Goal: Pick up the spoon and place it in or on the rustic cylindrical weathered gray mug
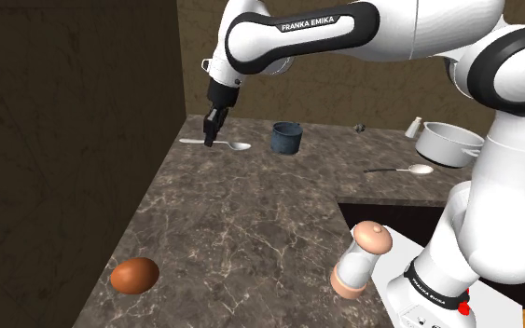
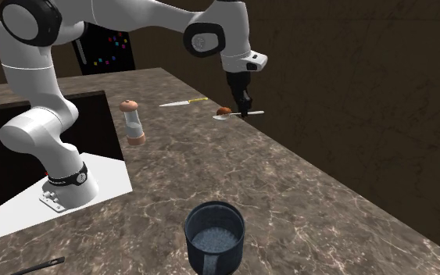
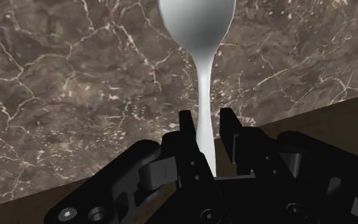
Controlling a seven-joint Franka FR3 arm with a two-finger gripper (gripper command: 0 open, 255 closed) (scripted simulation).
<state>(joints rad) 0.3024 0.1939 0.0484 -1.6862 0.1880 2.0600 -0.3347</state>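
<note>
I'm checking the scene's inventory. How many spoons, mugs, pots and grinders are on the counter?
Spoons: 2, the task spoon and another spoon
Mugs: 1, the mug
Pots: 1, the white pot
Grinders: 1, the grinder
Total: 5

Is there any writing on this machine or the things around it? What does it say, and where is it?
"FRANKA EMIKA": white letters on the dark band near the top of the arm, in the shoulder view.
Small white lettering on the dark ring at the arm's foot: too small to read.
I can make out no other writing.
</note>
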